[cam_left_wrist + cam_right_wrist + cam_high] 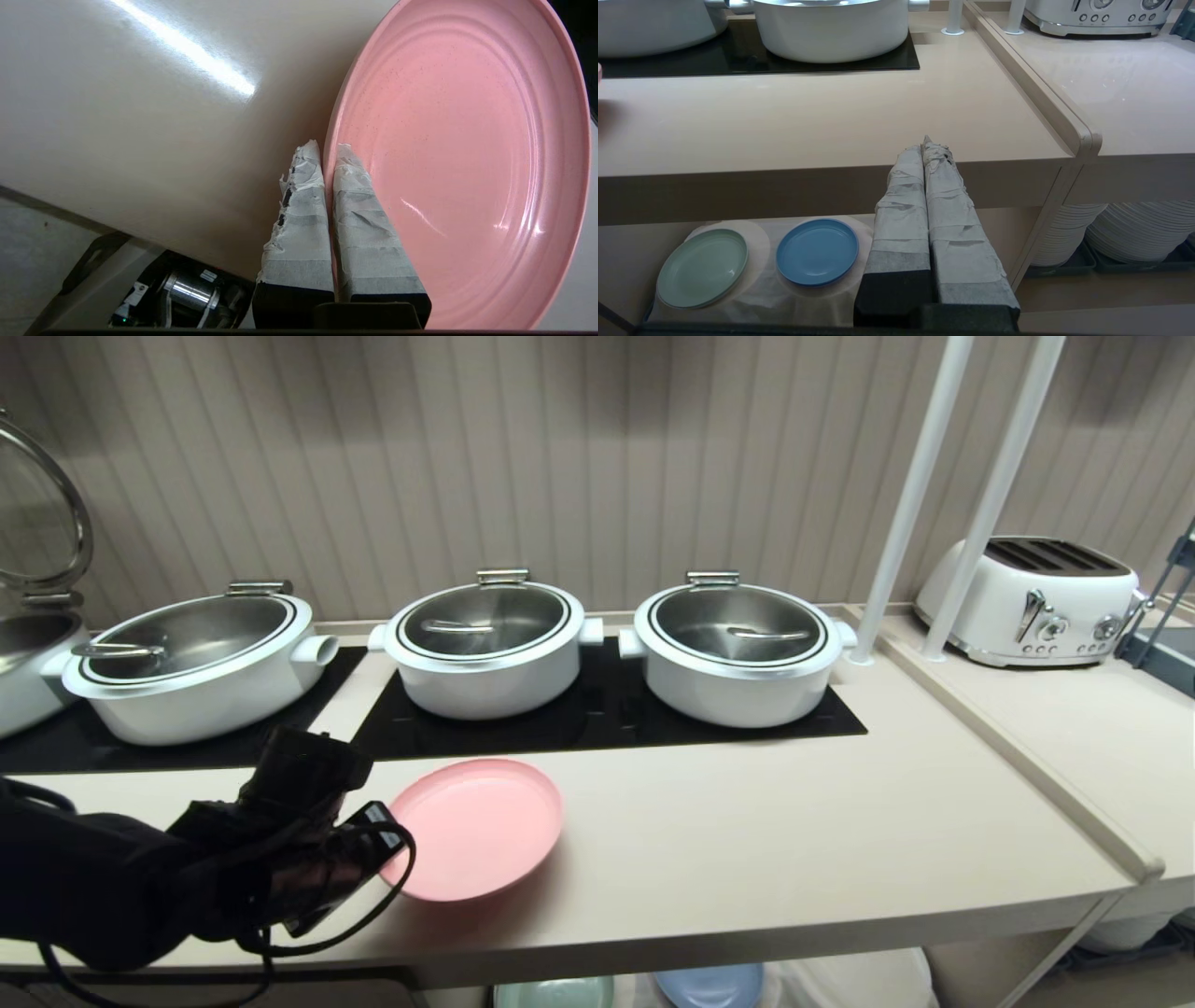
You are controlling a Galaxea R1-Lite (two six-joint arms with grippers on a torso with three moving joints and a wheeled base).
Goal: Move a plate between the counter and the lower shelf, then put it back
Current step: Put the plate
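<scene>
Plate (pixel 476 826) pink, over counter (pixel 747 840) front of cooktop, left rim pinched by left gripper (pixel 329 151), one taped finger each side of rim. Behind it: three lidded white pots on black glass. Right gripper (pixel 927 142) clenched empty, before counter edge, above blue plate (pixel 817 252) on lower shelf (pixel 761 294).

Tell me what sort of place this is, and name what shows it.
Most likely a buffet or catering serving line. Lidded white serving pots sit in a row on black cooktop panels set into the counter, a toaster stands on the right, and tall stacks of white plates wait underneath.
</scene>
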